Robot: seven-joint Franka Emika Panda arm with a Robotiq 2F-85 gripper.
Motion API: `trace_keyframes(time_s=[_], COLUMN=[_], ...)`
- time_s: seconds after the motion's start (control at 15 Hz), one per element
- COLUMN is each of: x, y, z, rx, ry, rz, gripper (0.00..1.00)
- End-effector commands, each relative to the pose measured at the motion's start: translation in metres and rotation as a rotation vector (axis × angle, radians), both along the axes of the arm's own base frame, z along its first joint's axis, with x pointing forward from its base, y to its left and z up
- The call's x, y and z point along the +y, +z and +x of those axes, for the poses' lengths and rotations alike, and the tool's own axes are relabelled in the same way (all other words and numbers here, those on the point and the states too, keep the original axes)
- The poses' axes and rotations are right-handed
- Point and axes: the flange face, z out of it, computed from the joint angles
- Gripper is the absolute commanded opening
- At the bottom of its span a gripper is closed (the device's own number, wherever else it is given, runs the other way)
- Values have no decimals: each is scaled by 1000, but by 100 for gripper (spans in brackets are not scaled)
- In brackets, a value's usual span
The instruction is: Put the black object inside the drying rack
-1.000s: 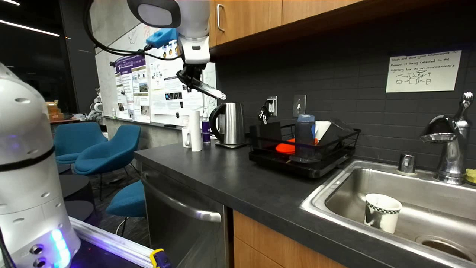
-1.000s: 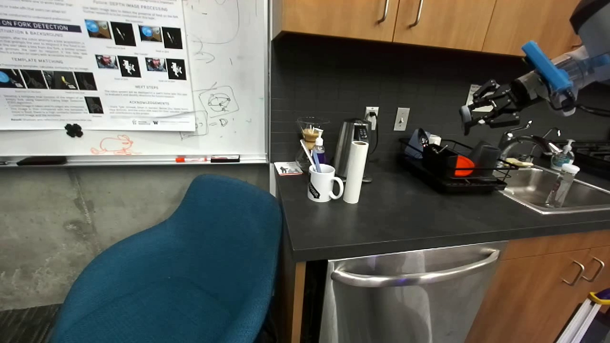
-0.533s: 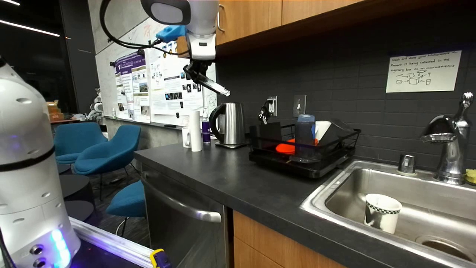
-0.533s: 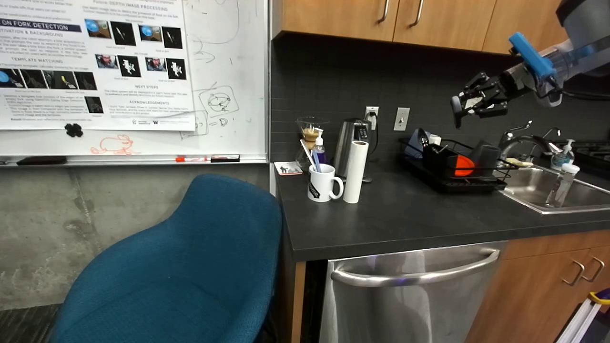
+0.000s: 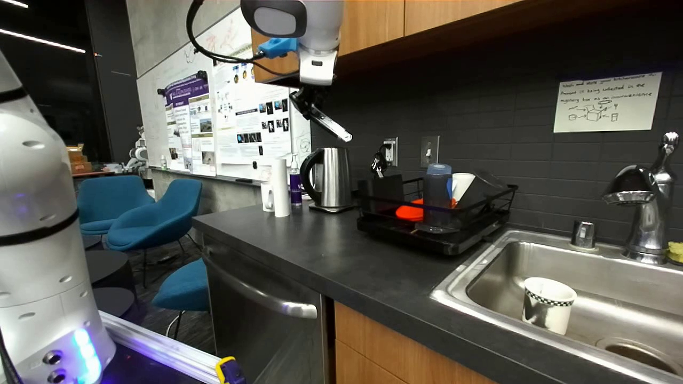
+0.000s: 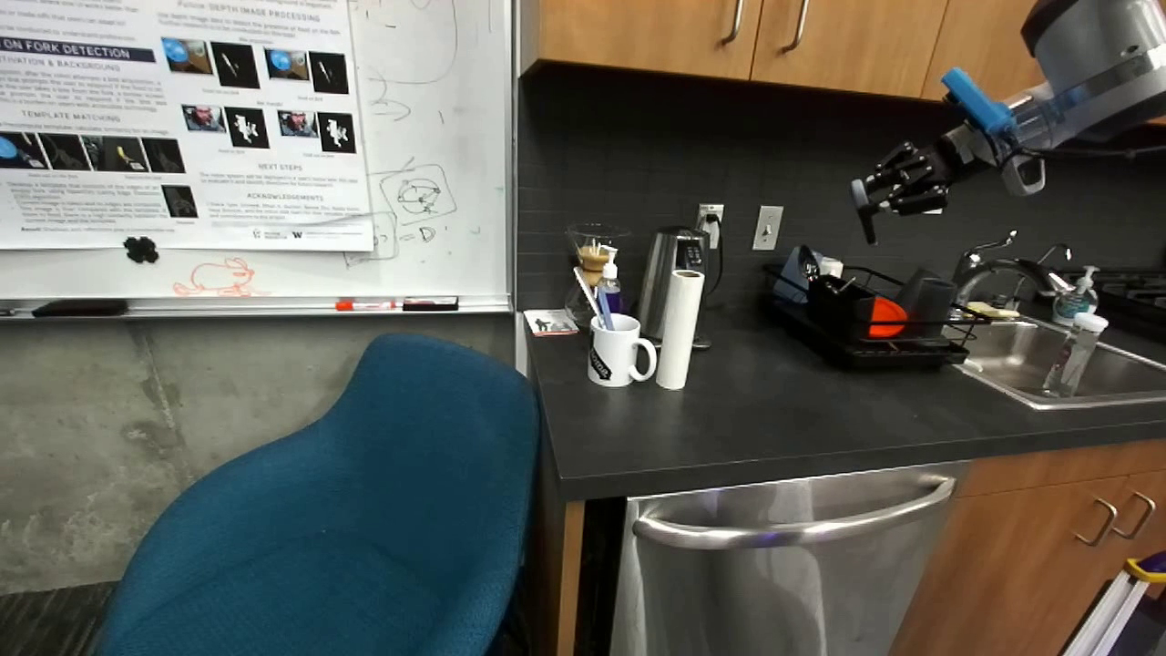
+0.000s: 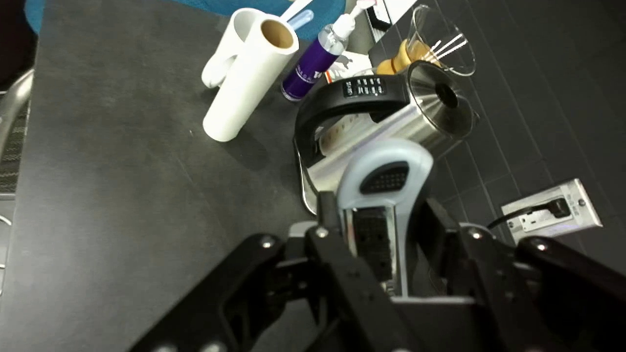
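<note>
My gripper (image 5: pixel 316 109) is in the air under the upper cabinets, also in view at the upper right of an exterior view (image 6: pixel 897 187). It seems shut on a long flat object, black with a pale grey rim, which I take for the black object (image 7: pixel 385 178). The object sticks out past the fingertips (image 7: pixel 381 205); contact on the right finger is too dark to tell. Its far end (image 6: pixel 865 219) points down and forward. The black wire drying rack (image 5: pixel 403 238) stands on the counter below and right of the gripper, holding dishes; the wrist view does not show it.
A steel kettle (image 5: pixel 337 178) stands left of the rack and close below the held object in the wrist view (image 7: pixel 440 110). A white roll (image 5: pixel 280 189), a mug (image 6: pixel 618 351) and a purple bottle (image 7: pixel 313 66) stand near it. The sink (image 5: pixel 448 290) lies right of the rack.
The gripper with the held object has moved right in one exterior view and left and slightly up in the other. The rack and counter items have not moved.
</note>
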Motion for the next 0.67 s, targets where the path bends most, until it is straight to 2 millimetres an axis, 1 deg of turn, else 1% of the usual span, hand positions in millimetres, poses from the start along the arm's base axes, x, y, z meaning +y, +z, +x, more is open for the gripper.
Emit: trace_keyframes(time_s=[0.0, 0.13, 0.6], x=[-26, -36, -54], y=[3, -3, -24], z=[11, 16, 25], rx=[34, 56, 107], ry=[-49, -69, -66], rz=[48, 71, 142], gripper=[18, 18, 18])
